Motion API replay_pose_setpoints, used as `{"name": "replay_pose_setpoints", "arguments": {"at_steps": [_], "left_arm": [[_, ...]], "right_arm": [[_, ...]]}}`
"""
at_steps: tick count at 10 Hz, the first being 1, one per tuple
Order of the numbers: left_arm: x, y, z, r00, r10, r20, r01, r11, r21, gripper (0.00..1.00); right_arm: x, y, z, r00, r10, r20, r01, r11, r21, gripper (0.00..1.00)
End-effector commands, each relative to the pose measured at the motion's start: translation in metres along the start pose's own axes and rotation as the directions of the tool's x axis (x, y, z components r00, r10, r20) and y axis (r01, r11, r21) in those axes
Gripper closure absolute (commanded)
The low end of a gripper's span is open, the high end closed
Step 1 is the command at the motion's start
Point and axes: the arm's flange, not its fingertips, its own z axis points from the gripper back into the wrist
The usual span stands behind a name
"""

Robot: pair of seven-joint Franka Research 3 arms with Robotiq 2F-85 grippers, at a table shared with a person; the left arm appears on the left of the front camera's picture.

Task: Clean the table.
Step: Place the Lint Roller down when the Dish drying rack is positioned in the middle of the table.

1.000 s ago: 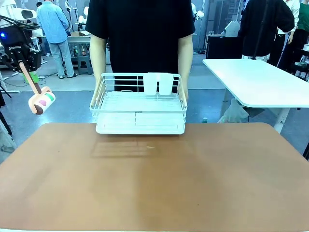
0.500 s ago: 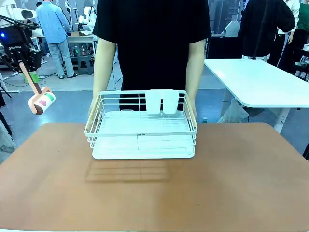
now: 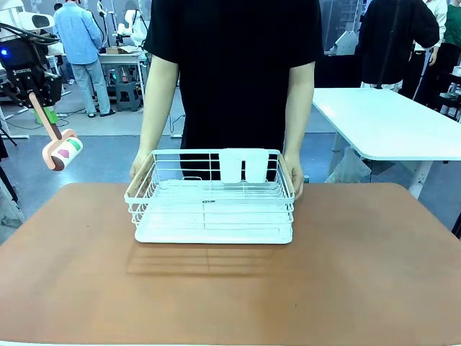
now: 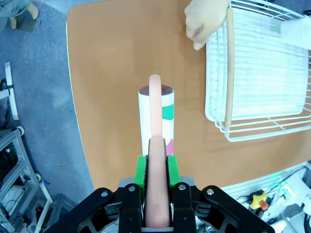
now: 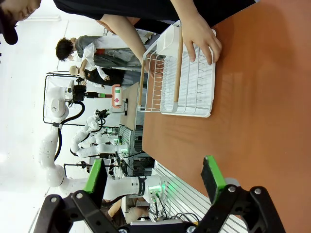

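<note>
The brown table (image 3: 230, 288) spreads across the front view. My left gripper (image 3: 42, 112) hangs off its far left corner, shut on the pink handle of a lint roller (image 3: 63, 152) whose white, green and pink roll points down. In the left wrist view the left gripper (image 4: 156, 162) clamps the lint roller (image 4: 156, 116) above the table (image 4: 112, 58). A person holds a white wire rack (image 3: 209, 153) by both ends on the table's far middle. My right gripper (image 5: 154, 174) stands open above the table (image 5: 252, 97), with nothing between its fingers.
The person's hands (image 3: 138, 169) grip the rack's wooden side handles; one hand (image 4: 206, 22) rests on the rack (image 4: 228, 73) in the left wrist view. A white table (image 3: 389, 119) stands at the back right. People stand farther off.
The person has stepped closer and brought the wire rack from the far edge onto the table, nearer to me. My left gripper and the lint roller have not moved.
</note>
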Motion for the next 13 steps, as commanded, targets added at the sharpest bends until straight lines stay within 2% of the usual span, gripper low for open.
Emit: {"name": "replay_pose_setpoints", "arguments": {"at_steps": [1,13], "left_arm": [[-0.0007,0.0018,0.0045,1.0,0.0,-0.002,0.0,1.0,0.011,0.79],[-0.0007,0.0018,0.0045,1.0,0.0,-0.002,0.0,1.0,0.011,0.79]], "right_arm": [[0.0006,0.0037,0.0008,1.0,0.007,0.005,-0.007,1.0,0.017,0.0],[0.0006,0.0037,0.0008,1.0,0.007,0.005,-0.007,1.0,0.017,0.0]]}}
